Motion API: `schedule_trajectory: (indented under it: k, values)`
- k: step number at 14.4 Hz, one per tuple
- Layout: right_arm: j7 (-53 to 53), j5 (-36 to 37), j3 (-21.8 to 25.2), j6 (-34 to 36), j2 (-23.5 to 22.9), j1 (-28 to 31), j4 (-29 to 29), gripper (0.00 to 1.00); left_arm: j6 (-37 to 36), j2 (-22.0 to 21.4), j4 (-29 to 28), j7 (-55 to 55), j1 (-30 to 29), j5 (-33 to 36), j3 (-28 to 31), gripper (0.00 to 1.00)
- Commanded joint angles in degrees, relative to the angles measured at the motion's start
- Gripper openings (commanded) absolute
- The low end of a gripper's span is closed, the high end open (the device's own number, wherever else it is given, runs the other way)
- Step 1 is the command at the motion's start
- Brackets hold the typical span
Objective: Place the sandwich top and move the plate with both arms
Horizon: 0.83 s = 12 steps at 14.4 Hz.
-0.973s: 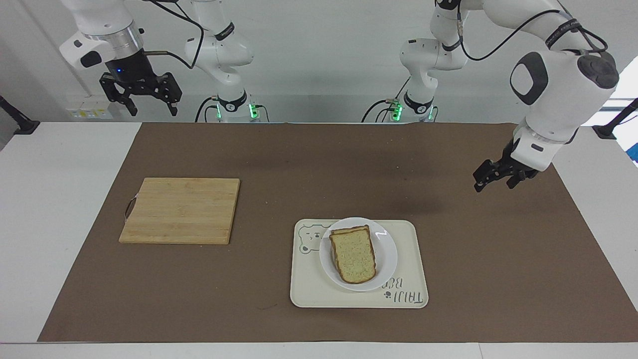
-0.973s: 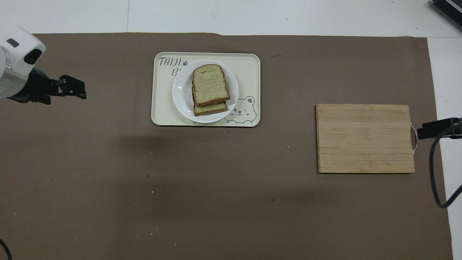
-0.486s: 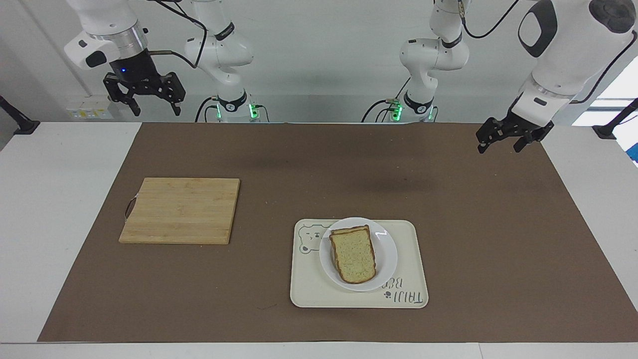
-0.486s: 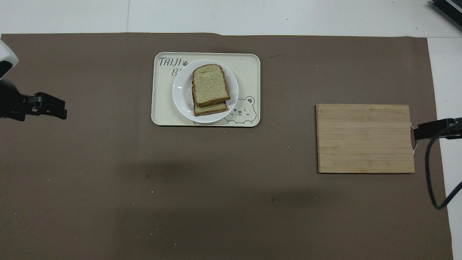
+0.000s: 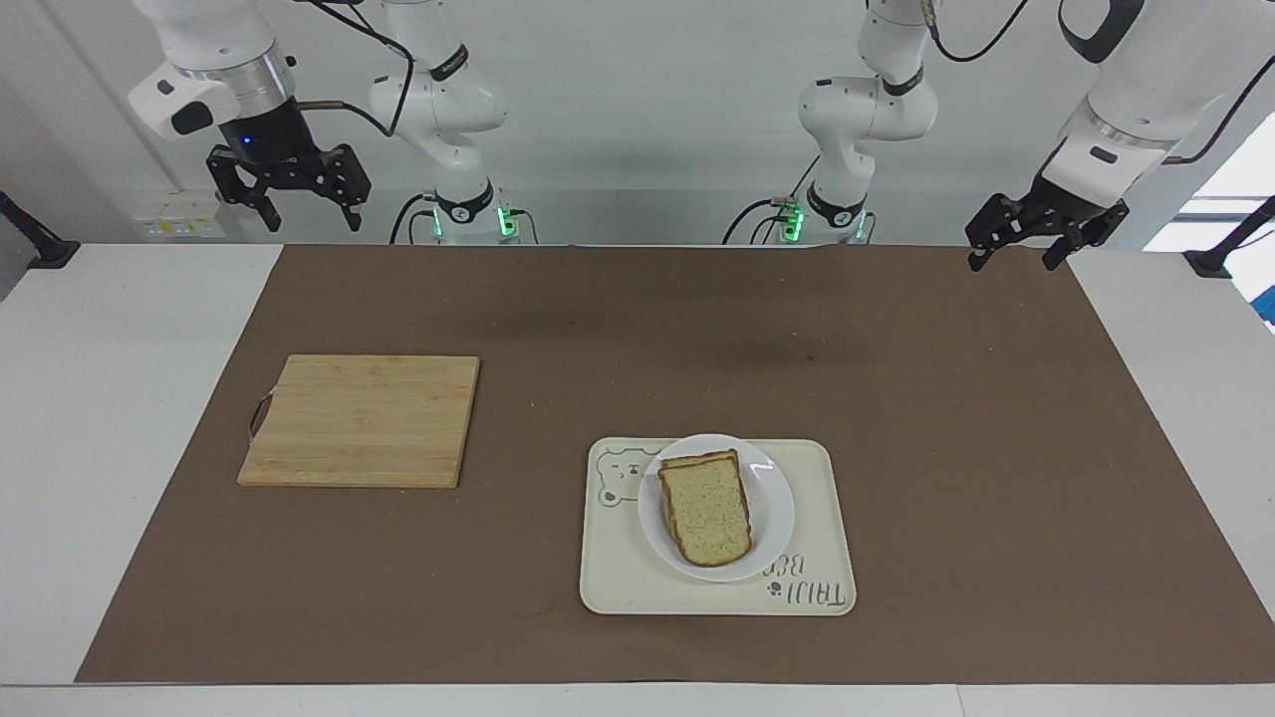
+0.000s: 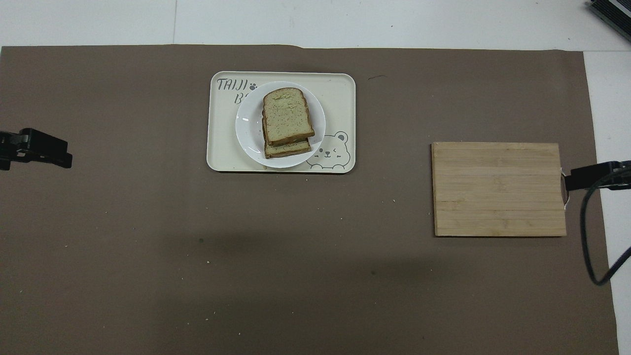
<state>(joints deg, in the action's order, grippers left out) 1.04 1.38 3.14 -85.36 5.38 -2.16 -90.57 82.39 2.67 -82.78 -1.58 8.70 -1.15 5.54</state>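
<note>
With the sandwich top (image 5: pixel 707 508) stacked on the plate (image 5: pixel 775 498), I hold both grippers, left (image 5: pixel 1018 250) and right (image 5: pixel 305 215), spread and empty, task seemingly done.

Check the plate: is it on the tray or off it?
On it. The plate sits inside the tray, holding the sandwich top stacked over another slice.

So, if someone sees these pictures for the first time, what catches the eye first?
Probably the sandwich top, lying on another slice on the plate, which sits on the bear-print tray. Next, the bare cutting board, toward the right arm's end of the table. Both arms wait, raised: the left gripper and right gripper, fingers open.
</note>
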Motion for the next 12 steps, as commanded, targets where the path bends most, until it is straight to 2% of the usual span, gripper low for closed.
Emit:
schedule_trajectory:
  k: [1, 9, 12]
  values:
    - [-3.58, 0.11, -0.33, -1.56, 1.38, 0.14, -2.15, 1.0, -1.09, -0.03, 0.42, 0.44, 0.0, 0.36, 0.26, 1.0]
    - [-2.71, 0.2, -0.33, -1.22, 1.74, 0.05, -2.42, 1.0, -1.45, -0.12, 0.42, 0.09, 0.88, 0.19, -0.44, 1.0]
    - [-2.71, 0.2, -0.33, -1.21, 1.74, 0.05, -2.42, 1.0, -1.62, -0.73, 0.33, 0.53, 0.79, -1.92, -0.53, 1.0]
